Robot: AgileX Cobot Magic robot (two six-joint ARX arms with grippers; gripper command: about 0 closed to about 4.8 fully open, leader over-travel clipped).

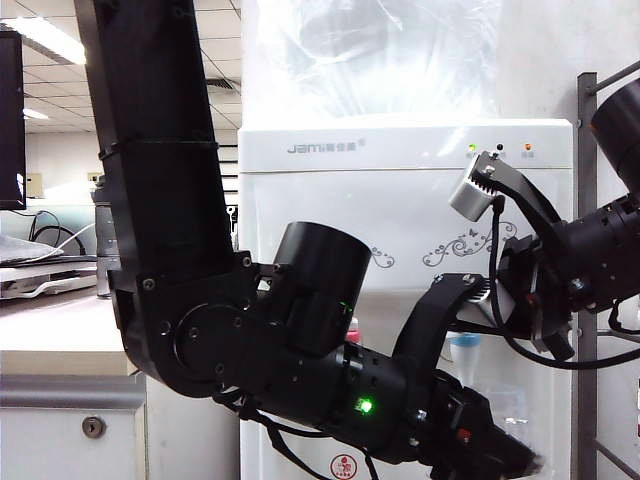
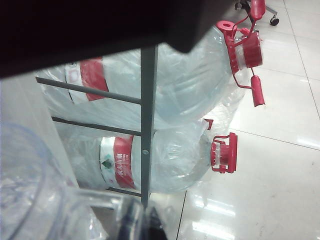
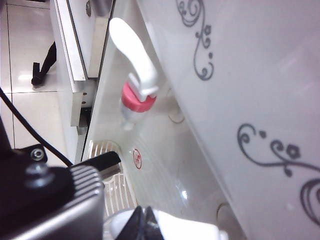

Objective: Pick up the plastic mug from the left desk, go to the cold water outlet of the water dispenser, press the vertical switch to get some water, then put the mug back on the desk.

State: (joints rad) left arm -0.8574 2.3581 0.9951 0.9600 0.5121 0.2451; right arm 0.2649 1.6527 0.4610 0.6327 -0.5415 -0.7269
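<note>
The plastic mug (image 2: 35, 200) fills the near corner of the left wrist view, clear and crinkled. My left gripper (image 2: 142, 227) is shut on its handle. In the exterior view this gripper (image 1: 500, 455) reaches low in front of the water dispenser (image 1: 400, 200), with the mug (image 1: 508, 405) faintly visible under the blue-collared cold water outlet (image 1: 464, 350). My right gripper (image 3: 145, 222) is shut, its tips against a white lever (image 3: 185, 231) that appears to be the vertical switch. The right arm (image 1: 590, 255) comes in from the right. Whether water is running cannot be seen.
The red-collared tap (image 3: 136, 102) with its long flat lever is beside the right gripper, above the drip grille (image 3: 107, 165). A grey metal rack (image 2: 148, 125) holds two large water bottles (image 2: 185, 85) right of the dispenser. The left desk (image 1: 60, 340) is at the left.
</note>
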